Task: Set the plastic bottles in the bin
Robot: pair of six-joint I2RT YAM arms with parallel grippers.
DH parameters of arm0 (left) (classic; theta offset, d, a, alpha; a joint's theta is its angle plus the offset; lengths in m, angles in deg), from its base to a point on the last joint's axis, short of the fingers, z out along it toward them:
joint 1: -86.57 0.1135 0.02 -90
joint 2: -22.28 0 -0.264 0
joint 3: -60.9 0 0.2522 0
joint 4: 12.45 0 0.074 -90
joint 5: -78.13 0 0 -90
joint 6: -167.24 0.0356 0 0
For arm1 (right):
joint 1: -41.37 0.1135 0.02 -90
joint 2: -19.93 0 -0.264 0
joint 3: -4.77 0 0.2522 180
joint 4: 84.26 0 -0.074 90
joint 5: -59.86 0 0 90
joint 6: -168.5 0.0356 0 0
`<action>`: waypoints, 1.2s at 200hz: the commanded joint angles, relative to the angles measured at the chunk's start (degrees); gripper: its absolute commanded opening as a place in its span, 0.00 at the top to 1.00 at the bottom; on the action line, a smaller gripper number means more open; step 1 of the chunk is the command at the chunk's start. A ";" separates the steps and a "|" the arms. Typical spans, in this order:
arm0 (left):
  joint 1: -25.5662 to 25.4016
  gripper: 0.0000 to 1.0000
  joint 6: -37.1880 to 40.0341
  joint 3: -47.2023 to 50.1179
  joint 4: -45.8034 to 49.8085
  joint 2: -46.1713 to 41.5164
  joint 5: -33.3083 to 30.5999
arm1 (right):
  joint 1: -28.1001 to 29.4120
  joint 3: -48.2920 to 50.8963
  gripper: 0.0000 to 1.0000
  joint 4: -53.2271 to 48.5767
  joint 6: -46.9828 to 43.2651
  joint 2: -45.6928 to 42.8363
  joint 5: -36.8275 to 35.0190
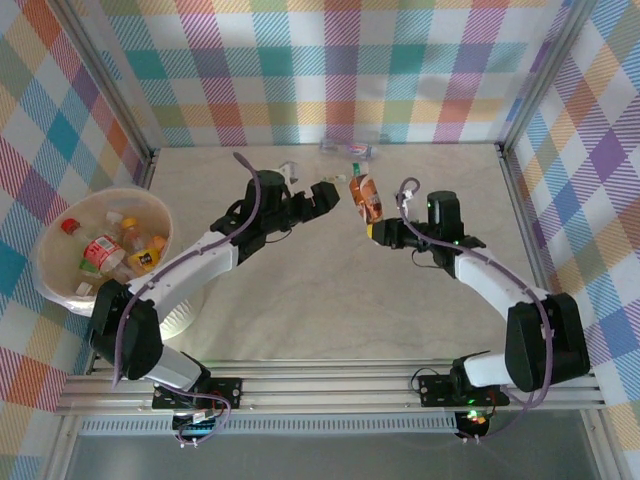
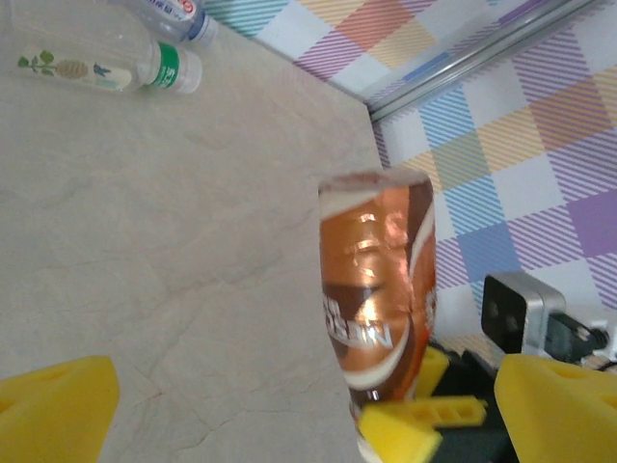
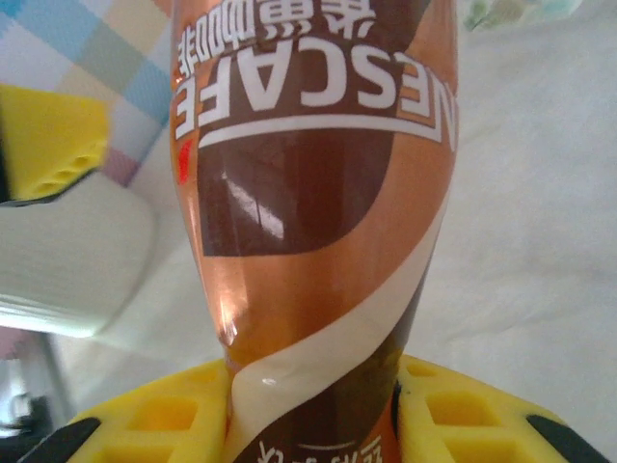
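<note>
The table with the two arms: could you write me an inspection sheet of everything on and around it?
Surface: pale marbled table.
Job's things: bin at the far left holds several bottles; a brown Nescafe bottle is held up over the table; two more lie by the far wall.
Clutter: nothing seen.
Grippers: right gripper shut on the Nescafe bottle's narrow end; left gripper open, facing that bottle.
Cables: purple cable along the left arm; loop of cable at the right wrist.
Surroundings: plaid cloth walls; metal rail under the arm bases.
</note>
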 commanded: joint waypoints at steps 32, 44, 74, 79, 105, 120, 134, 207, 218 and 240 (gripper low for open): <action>-2.94 0.00 -2.28 -2.42 -6.24 4.06 2.94 | 1.88 2.73 0.74 6.95 12.94 -5.52 10.77; -3.46 0.00 -3.05 -2.11 -8.24 4.59 3.44 | 2.47 2.55 0.74 7.41 12.76 -5.27 11.82; -4.73 0.00 -4.71 -2.34 -13.49 6.57 5.94 | 3.42 2.24 0.74 9.20 13.32 -4.20 12.69; -4.95 0.00 -4.65 -2.52 -13.97 6.87 6.39 | 3.50 2.16 0.74 9.49 13.53 -4.09 12.84; -5.89 0.00 -4.59 -3.49 -15.31 8.25 7.47 | 4.00 1.22 0.74 10.46 14.10 -3.09 13.94; -6.15 0.02 -5.08 -3.90 -15.95 8.98 7.85 | 4.14 0.84 0.74 11.00 14.30 -2.73 14.18; -6.25 0.10 -5.80 -4.17 -16.49 9.57 8.09 | 4.26 0.81 0.73 11.82 14.67 -2.51 14.77; -6.41 0.47 -7.13 -3.05 -17.56 9.40 4.63 | 4.66 0.26 0.46 7.71 10.83 -3.43 16.09; -6.50 0.48 -6.93 -2.68 -17.34 8.75 3.27 | 4.66 -0.13 0.35 6.27 9.75 -4.00 15.14; -6.40 0.51 -5.77 -2.00 -14.87 6.43 -0.30 | 4.66 -1.45 0.19 1.67 6.81 -5.79 12.00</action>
